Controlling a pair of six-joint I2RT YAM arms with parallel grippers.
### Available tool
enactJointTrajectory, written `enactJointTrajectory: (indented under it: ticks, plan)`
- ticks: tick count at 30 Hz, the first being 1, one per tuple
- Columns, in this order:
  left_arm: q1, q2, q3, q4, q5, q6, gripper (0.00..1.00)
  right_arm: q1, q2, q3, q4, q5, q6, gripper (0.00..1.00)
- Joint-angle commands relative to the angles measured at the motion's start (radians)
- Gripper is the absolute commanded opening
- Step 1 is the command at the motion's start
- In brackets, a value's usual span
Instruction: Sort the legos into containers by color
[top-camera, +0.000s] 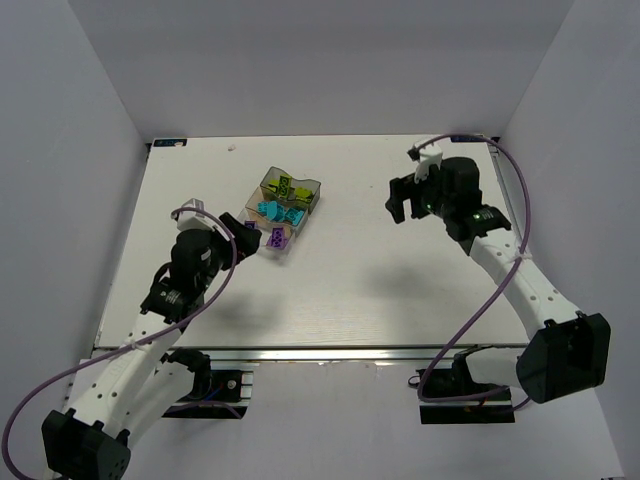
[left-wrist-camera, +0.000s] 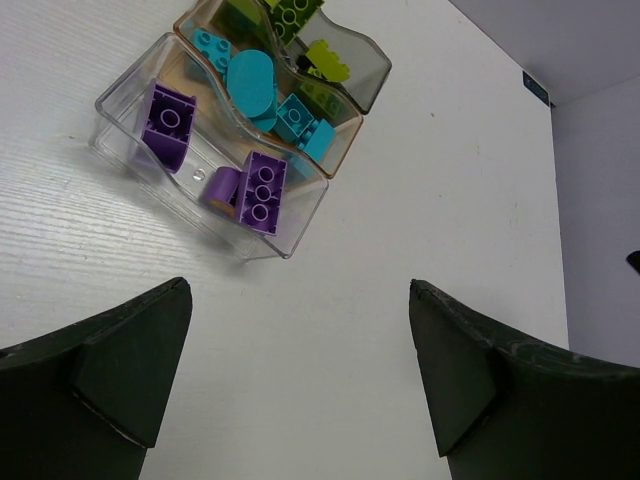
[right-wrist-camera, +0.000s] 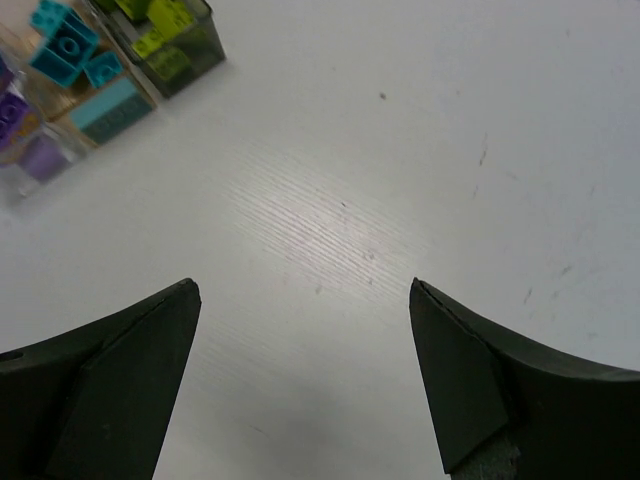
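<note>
Three adjoining trays stand left of the table's middle. The smoky grey tray (left-wrist-camera: 372, 82) holds lime green legos (left-wrist-camera: 328, 58). The orange-tinted tray (left-wrist-camera: 343, 137) holds cyan legos (left-wrist-camera: 304, 122). The clear tray (left-wrist-camera: 272, 244) holds purple legos (left-wrist-camera: 262, 190). The trays also show in the top view (top-camera: 318, 186) and at the upper left of the right wrist view (right-wrist-camera: 205, 50). My left gripper (left-wrist-camera: 298, 290) is open and empty, just near-left of the clear tray (top-camera: 243, 230). My right gripper (right-wrist-camera: 302, 288) is open and empty over bare table, to the right of the trays (top-camera: 405, 207).
White walls enclose the table on the left, back and right. The table's metal front edge (top-camera: 300, 352) runs above both arm bases. A small dark tag (top-camera: 166, 142) sits at the back left corner.
</note>
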Motion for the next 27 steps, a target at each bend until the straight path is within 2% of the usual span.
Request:
enactJointTrajectory:
  ticks: [1, 8, 21, 25, 27]
  plan:
    - [0.004, 0.004, 0.047, 0.031, 0.034, 0.023, 0.98, -0.016, -0.047, -0.056, 0.008, 0.078, -0.009, 0.89]
    - [0.004, -0.003, 0.058, 0.026, 0.044, 0.031, 0.98, -0.019, -0.064, -0.093, 0.000, 0.133, 0.002, 0.89]
    - [0.004, -0.030, 0.052, 0.022, 0.041, 0.041, 0.98, -0.017, -0.056, -0.091, 0.028, 0.142, -0.006, 0.90]
    - [0.004, -0.030, 0.049, 0.023, 0.041, 0.043, 0.98, -0.017, -0.044, -0.102, 0.038, 0.149, 0.000, 0.85]
    - [0.004, -0.028, 0.044, 0.034, 0.041, 0.043, 0.98, -0.019, -0.044, -0.113, 0.054, 0.149, -0.012, 0.88]
